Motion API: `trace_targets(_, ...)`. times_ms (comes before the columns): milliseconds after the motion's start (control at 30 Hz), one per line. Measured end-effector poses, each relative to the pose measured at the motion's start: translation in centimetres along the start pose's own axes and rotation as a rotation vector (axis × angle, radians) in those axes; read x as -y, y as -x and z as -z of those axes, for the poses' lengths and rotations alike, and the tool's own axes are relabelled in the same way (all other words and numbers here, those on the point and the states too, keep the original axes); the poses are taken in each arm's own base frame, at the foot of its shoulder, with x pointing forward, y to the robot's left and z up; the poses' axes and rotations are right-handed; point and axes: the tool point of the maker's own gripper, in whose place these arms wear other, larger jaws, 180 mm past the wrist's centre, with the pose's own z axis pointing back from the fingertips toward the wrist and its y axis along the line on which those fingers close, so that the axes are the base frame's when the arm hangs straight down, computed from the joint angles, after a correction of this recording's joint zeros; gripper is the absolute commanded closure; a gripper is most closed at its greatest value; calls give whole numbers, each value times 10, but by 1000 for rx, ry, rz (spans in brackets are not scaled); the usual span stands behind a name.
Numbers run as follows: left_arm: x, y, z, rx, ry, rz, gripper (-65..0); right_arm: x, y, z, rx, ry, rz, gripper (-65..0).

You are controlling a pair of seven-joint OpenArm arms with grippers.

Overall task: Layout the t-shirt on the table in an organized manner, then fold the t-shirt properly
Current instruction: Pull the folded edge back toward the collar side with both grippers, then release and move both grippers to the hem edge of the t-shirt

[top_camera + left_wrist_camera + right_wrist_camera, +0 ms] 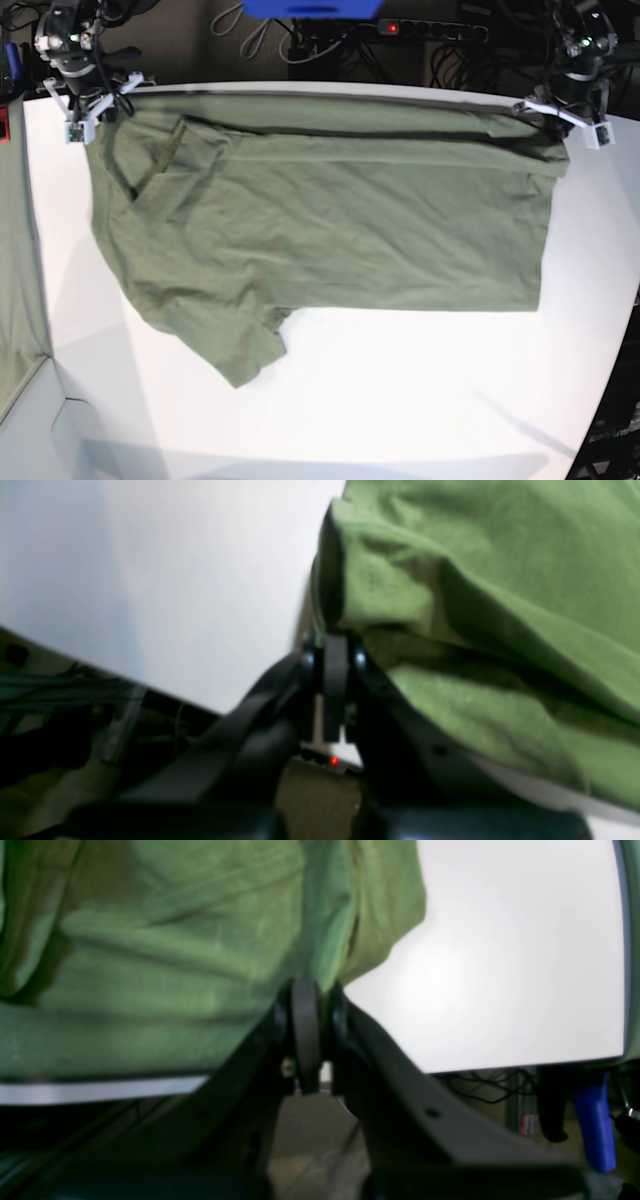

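A: Where is the plain olive-green short-sleeved cotton t-shirt (pixel 330 225)?

B: Spread across the far half of the large white smooth matte desk (pixel 400 400), lengthwise from side to side. Its far edge runs taut along the desk's far rim, raised slightly between the two arms. One sleeve reaches toward the near side at the base view's left

A: And the left hand (pixel 334 635)?

B: Closed, pinching a corner of the green cloth. In its wrist view the black fingers (pixel 336 670) press together on the fabric's edge, just over the desk's rim. In the base view it sits at the far right corner (pixel 560 112)

A: The right hand (pixel 312 990)?

B: Also closed on the shirt, gripping a fold of fabric right at the desk's edge. It sits at the far left corner in the base view (pixel 95 100)

A: Anything else around?

B: A greenish-grey cloth strip (pixel 18 280) lies along the base view's left edge, and a blue object (pixel 595 1125) stands below the desk, with dark cables behind it
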Motion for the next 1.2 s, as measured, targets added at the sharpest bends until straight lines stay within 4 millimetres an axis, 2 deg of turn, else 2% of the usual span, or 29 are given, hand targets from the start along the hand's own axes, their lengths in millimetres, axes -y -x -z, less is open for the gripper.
trace_targets(133,0,11,-4,-22,-4,-6,0,0,0,0,-1,0,1,0)
trace_targets(300,-1,12,-5,-25,-5,-5,0,0,1,0,-3,0,0,-4)
trace_targets(433,0,14,-5,-39,-5,-5,-8,0,1,0,-3,2,-1,-128)
trace_targets(500,-1,24,-5,-102,-4,3,-53,1,1,0,-4,5,-1,-188)
trace_targets(567,-2,25,-4,-121,-5,5,-133,2,1,0,-4,7,-1,-227)
trace_targets(667,-2,25,-4,-124,-7,7,-266,2,2,-2,-3,7,-3,-244)
trace_targets(767,-2,25,-4,-123,-5,4,-341,4,1,-7,-8,16,-10,-244)
trace_targets(833,0,21,-5,-123,-6,8,-355,9,-5,-13,7,33,-13,-244)
trace_targets(967,7,-6,-6,-49,6,28,-362,4,-25,-20,67,35,2,-245)
trace_targets(1067,13,-21,-10,-10,14,42,-362,13,-33,-24,89,61,2,-245)
trace_targets(1200,17,-30,-14,13,20,52,-362,20,-42,-25,110,84,8,-245)
